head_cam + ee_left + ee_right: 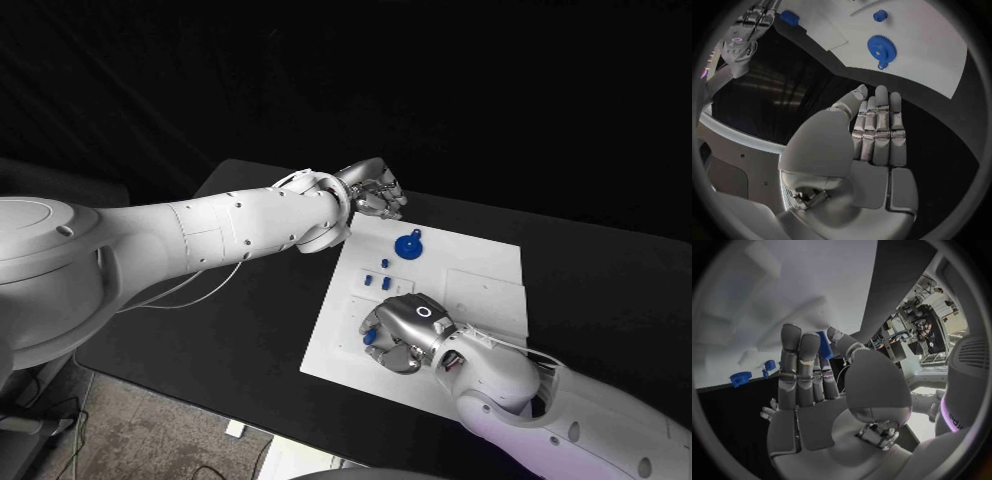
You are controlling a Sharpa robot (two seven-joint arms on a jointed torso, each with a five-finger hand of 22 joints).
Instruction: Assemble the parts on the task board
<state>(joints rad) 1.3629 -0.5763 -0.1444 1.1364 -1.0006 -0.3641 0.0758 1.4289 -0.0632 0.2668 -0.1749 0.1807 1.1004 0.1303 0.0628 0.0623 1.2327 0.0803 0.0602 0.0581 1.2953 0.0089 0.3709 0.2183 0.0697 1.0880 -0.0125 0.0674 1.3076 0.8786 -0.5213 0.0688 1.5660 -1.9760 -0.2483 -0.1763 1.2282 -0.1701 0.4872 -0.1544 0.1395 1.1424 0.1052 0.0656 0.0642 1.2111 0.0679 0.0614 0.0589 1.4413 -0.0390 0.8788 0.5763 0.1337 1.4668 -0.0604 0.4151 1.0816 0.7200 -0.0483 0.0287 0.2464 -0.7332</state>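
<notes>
Small blue part [824, 345] pinched in right hand [408, 335] over near-left corner of task board [483, 275]. Blue gear [410, 245] lying at far edge. Left hand [369, 190] released, flat, off the board. Thin pinch, so could easily slip or go in crooked.

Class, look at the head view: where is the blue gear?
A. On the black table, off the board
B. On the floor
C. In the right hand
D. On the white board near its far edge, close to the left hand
D: the blue gear lies on the white board near its far edge, just in front of the left hand, which holds nothing.
</notes>
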